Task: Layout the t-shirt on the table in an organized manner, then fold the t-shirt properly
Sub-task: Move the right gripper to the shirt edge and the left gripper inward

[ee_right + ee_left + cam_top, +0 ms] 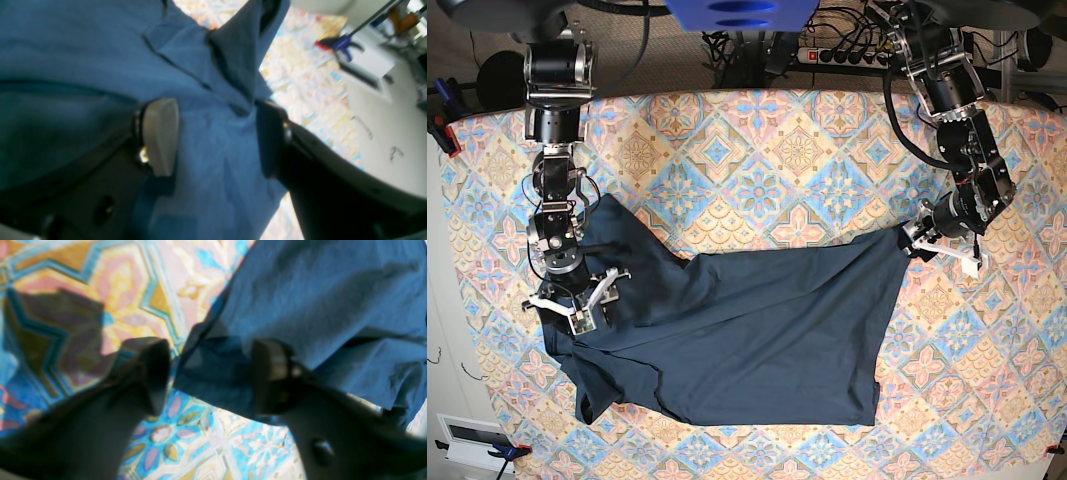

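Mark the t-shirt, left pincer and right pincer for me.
t-shirt (757, 340): base view, middle of the spread body.
left pincer (210, 376): left wrist view, gap between fingertips, over the shirt's corner.
right pincer (217, 136): right wrist view, gap between fingertips, over fabric.

Matt, soft t-shirt (757, 330) cloth lies on patterned-cloth table (767, 150).
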Motion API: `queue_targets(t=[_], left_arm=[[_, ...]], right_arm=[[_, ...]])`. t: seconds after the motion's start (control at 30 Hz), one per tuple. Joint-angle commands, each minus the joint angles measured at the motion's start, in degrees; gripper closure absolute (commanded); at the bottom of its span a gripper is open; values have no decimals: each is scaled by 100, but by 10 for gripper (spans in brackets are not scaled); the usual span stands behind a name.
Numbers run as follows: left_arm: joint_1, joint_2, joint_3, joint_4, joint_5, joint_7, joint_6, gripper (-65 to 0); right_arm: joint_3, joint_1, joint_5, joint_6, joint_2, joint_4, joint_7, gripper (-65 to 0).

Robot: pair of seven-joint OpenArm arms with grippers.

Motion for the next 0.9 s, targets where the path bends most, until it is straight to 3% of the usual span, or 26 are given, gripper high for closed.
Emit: queue_targets(t=[0.0,0.1,0.13,0.3,0.4,0.47,0.53,0.7,0.8,0.87], left_arm=[[-103,-85,51,90,-87,-58,-31,-257],[-112,-102,438,90,-87,-58,-242,-35],[-112,-102,473,99,-87,-58,-260,0],[46,-269,385,1172,-588,-5,-304,0],[169,-524,77,1901,-1291,-84,-304,0],[38,-524,-441,1787,-1371,-427,-260,0],[-253,-516,-793,1180,-1160,-831,-242,0],[-1070,-560,-837,-956,-105,-1719,-242,0],[-1237,-516,-819,-1589,520,-2308,-242,0],[-1263,-410,-811,-1624,775,-2396,-242,0]], right_arm=[[29,127,84,-52,65,82,98,-342],[20,127,102,-52,65,82,98,-321],[12,127,102,-52,65,82,98,-316],[20,101,102,-26,65,73,98,-296],[20,-198,102,352,145,143,90,-296],[20,-312,102,537,153,161,90,-296],[20,-391,102,686,162,223,90,-296],[29,-567,154,932,189,469,-280,-296],[29,-699,629,1003,329,732,-332,-298],[29,-840,981,1003,461,856,-491,-298]])
